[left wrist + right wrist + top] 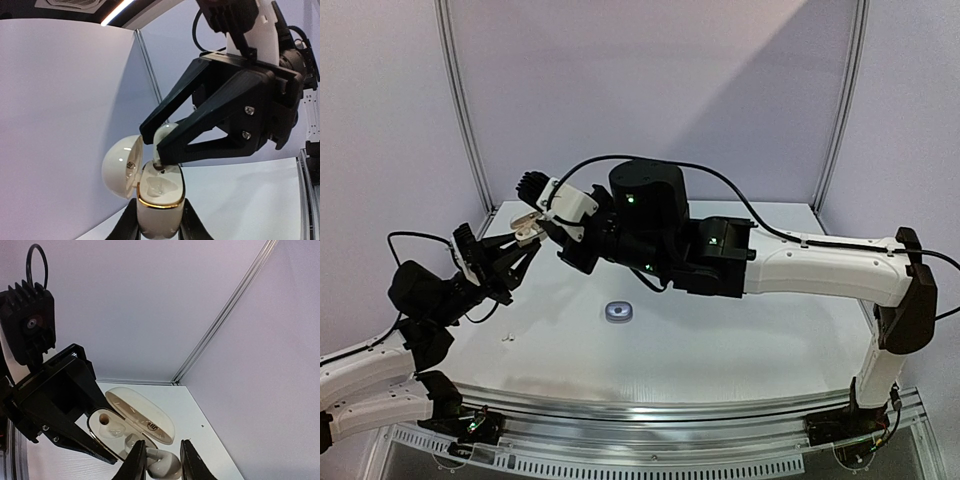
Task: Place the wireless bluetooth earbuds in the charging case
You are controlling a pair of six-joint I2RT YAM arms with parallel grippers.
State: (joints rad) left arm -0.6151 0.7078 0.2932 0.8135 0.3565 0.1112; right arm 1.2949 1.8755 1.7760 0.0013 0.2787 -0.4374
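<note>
I am working in a lab booth: plain pale wall panels point(650, 80) and aluminium posts point(463, 100) are enclosing my white tabletop point(720, 340).

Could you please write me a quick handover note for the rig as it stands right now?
Left gripper: shut on the open white case, held off the table.
Right gripper: shut on a white earbud, poised at the case's opening.
Done: no earbud visibly seated yet.
Left: seat this earbud, then the rest; a small grey item lies on the table.
</note>
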